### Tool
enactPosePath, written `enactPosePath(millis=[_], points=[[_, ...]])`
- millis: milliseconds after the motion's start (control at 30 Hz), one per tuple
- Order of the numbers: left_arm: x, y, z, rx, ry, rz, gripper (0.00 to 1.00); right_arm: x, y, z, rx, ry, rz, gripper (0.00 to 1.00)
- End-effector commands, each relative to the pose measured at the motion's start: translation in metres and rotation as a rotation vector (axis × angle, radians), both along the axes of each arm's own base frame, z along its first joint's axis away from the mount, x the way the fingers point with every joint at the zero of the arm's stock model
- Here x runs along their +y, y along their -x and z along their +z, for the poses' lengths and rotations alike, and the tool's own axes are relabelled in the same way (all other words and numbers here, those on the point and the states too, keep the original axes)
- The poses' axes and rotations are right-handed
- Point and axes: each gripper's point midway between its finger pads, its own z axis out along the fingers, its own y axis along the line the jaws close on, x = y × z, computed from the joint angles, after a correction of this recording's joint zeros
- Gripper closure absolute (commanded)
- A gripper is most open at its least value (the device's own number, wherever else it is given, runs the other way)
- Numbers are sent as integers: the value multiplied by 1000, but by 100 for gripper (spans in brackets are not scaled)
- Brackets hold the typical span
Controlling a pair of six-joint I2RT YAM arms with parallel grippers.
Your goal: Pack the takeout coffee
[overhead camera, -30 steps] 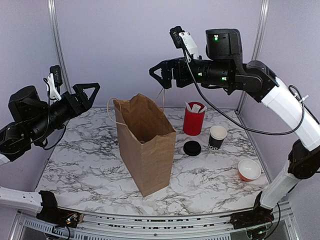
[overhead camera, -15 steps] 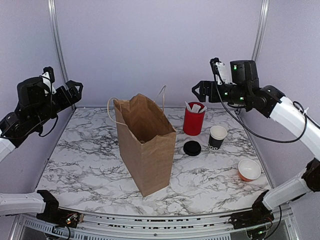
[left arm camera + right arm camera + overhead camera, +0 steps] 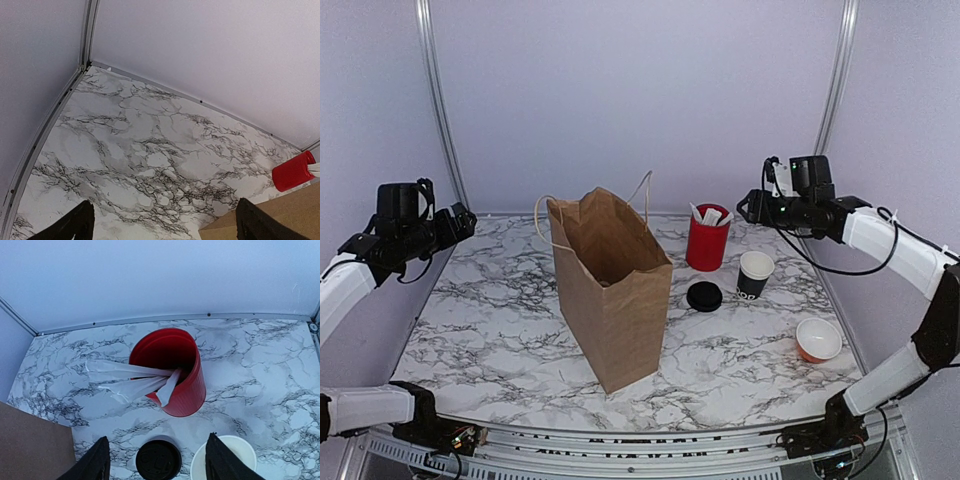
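Cup (image 3: 756, 273) upright, uncovered, on right side of table (image 3: 500, 330). Lid (image 3: 704, 296) flat just beside it, on bag (image 3: 610, 290) side. Cup axis vertical. Right gripper (image 3: 745, 205) hovers high near red tub (image 3: 708, 240), fingers spread. Cup lies below it, toward near edge. Left gripper (image 3: 460, 221) also spread, well apart beyond bag. Right arm nearer, so probably reaches for cup or lid.

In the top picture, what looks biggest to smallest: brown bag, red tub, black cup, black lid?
Biggest first: brown bag, red tub, black cup, black lid. Cup and lid look close.
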Motion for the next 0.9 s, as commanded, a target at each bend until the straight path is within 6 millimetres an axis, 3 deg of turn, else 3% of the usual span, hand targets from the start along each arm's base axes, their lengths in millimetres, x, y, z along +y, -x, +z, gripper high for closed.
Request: enactPosePath(millis=[0,200,567,867], points=[[3,3,-18,29,-55,-31,1,2,-25,-9,-21,-12,11,41],[10,7,-27,21,-105,-23,1,7,-48,-30,6,31,23,46],[16,12,-22,-4,-110,9,1,7,-75,-39,-14,78,-9,52],[18,16,-22,-20,-97,21,1,26,-83,-49,-10,131,-3,62]])
